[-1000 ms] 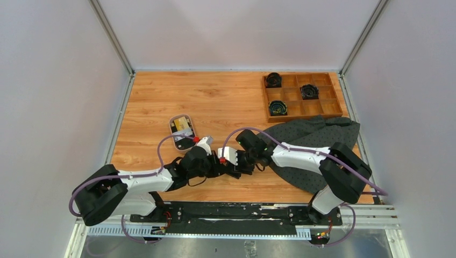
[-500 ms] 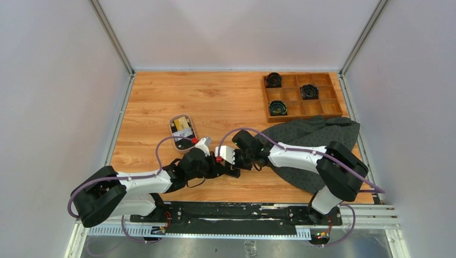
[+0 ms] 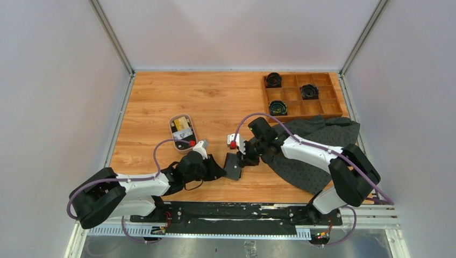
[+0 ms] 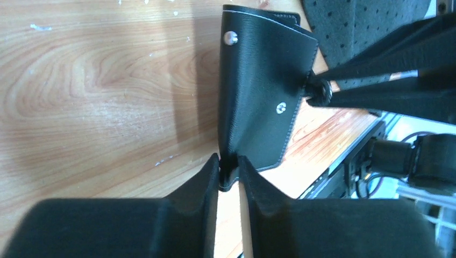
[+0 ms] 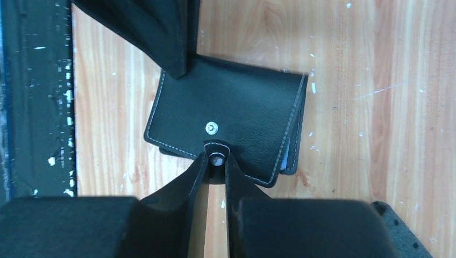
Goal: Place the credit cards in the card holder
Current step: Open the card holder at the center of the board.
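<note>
Above the table, left fingers and right fingers clamp the card holder, its slots hidden.

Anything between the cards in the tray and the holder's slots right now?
Yes. The card holder is folded over its slots, none showing. The left gripper pinches its edge, the right gripper its snap tab; credit cards lie in the tray.

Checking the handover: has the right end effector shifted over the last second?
Yes. The right end effector has moved up, higher above the table.
</note>
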